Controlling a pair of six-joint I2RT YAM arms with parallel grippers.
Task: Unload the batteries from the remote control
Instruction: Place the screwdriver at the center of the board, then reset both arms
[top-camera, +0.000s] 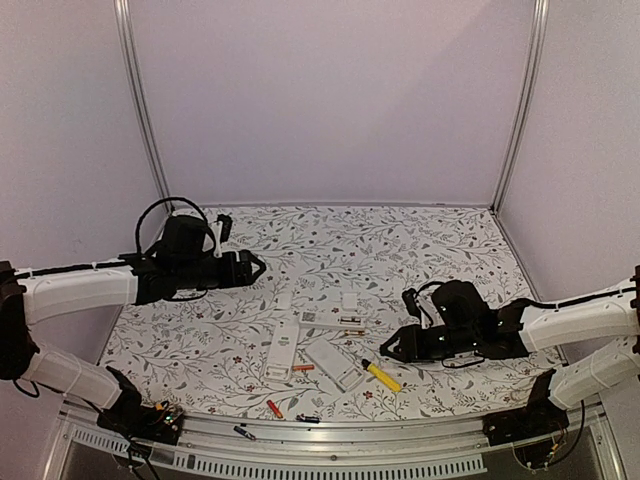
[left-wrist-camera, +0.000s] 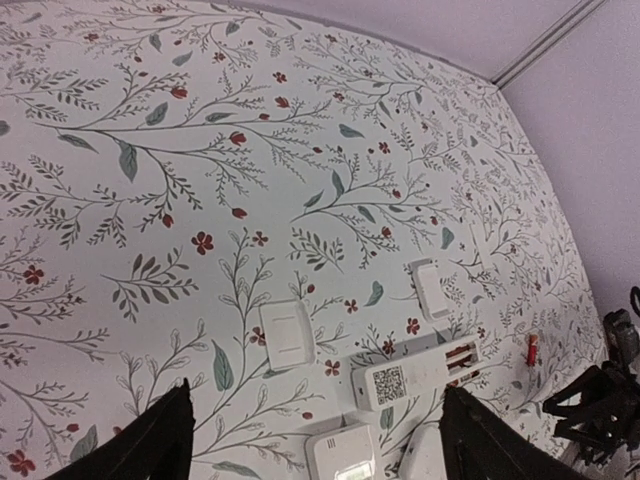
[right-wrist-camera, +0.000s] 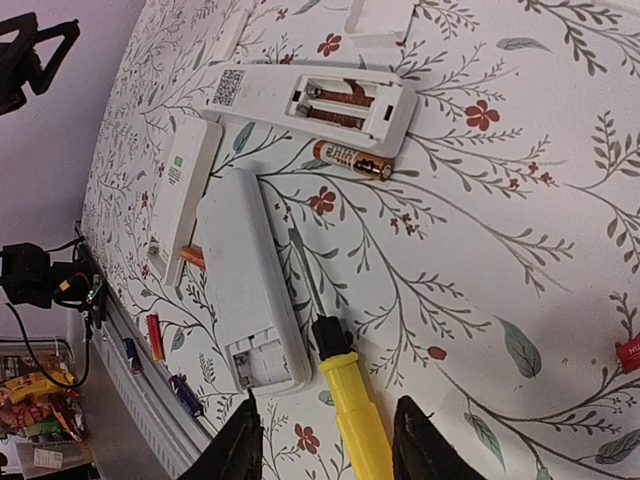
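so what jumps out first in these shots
The white remote lying back up mid-table with its battery bay open, two batteries still inside and one loose battery right beside it. Then the yellow-handled tool nearer the arms, against the busy floral table.

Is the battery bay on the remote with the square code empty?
Not empty. The remote lies uncovered with two coppery batteries seated inside; a third battery lies loose beside it.
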